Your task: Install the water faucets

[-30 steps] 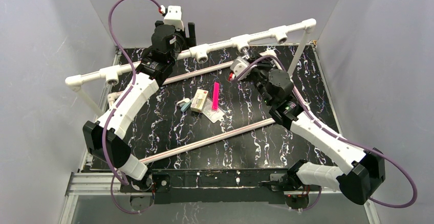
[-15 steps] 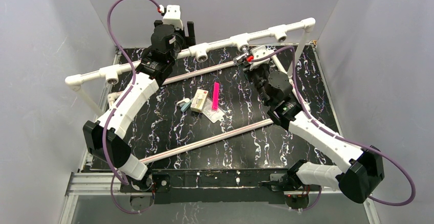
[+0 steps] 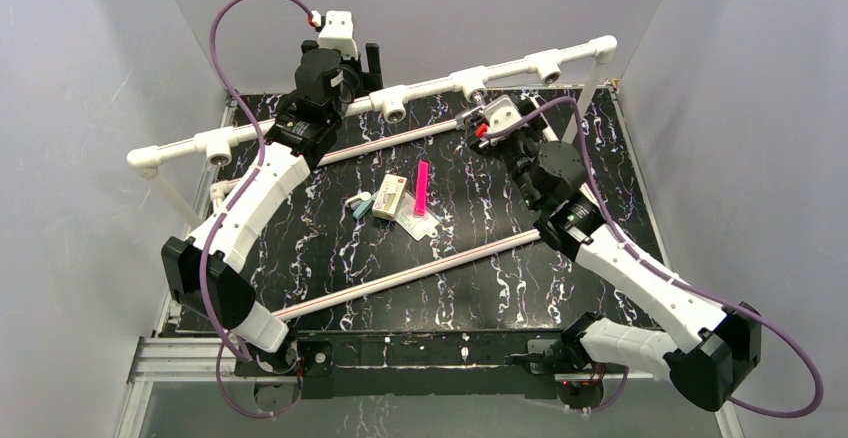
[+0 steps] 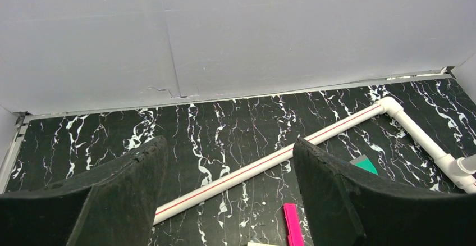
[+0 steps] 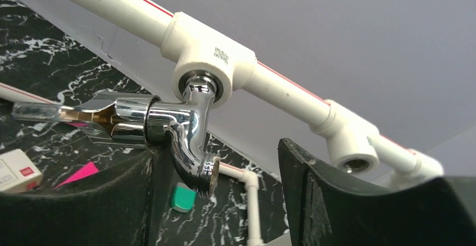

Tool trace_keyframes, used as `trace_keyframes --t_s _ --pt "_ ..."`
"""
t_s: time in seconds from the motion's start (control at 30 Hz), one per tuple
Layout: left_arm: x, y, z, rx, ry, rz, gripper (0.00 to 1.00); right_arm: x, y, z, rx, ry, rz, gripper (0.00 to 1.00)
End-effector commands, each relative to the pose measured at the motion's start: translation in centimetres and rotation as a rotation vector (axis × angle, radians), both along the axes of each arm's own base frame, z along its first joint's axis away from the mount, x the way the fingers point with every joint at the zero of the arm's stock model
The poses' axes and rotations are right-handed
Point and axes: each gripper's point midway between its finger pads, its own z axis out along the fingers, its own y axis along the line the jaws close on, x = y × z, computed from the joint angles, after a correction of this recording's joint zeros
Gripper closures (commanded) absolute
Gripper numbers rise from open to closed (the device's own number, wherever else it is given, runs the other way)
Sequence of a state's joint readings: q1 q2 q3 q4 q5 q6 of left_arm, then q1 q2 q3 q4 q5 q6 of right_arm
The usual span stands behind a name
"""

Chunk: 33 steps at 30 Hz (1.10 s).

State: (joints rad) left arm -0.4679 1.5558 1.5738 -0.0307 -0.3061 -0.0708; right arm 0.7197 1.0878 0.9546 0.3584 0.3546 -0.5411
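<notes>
Water faucet (image 5: 168, 123) is sitting with its stem in a white tee socket (image 5: 210, 60) on the raised pipe (image 5: 112, 1), lever sticking out sideways, spout pointing down. Right gripper (image 5: 219, 149) is hovering around it, jaws apart, spout just beside one finger; contact unclear. Left gripper (image 4: 230, 144) is hanging above the table (image 4: 236, 122), jaws apart, gripping nothing. Pink strip (image 4: 292, 223) is lying below it.

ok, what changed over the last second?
The right pincer swung right along the white pipe, then eased back a little, its wrist rolling; the elbow shifted nearer. It stands open at the chrome faucet seated in the tee socket. Left pincer, pink strip and box stayed put.
</notes>
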Motion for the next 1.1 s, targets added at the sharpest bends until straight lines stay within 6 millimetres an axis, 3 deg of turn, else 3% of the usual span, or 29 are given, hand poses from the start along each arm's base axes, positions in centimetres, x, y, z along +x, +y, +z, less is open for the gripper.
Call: trace_keyframes --t_s 0.0,0.33,0.57,0.8,1.07 --pt "-2.0 -0.9 -6.9 0.089 0.206 -0.059 0.20 -2.1 2.5 3.2 -0.180 -0.157 0.154 0.22" --pt "-1.8 -1.1 -7.1 0.092 0.210 -0.062 0.20 -2.1 3.0 3.5 -0.682 -0.374 0.171 0.15" --pt "-1.6 -1.1 -7.3 0.098 0.213 -0.061 0.20 -0.9 3.4 3.5 -0.883 -0.446 0.141 0.17" --pt "-1.5 -1.1 -7.5 0.105 0.217 -0.059 0.20 -0.1 3.8 3.2 -0.961 -0.472 0.119 0.28" --pt "-1.4 -1.2 -7.6 0.105 0.219 -0.062 0.20 0.3 3.7 3.0 -0.967 -0.470 0.097 0.54"
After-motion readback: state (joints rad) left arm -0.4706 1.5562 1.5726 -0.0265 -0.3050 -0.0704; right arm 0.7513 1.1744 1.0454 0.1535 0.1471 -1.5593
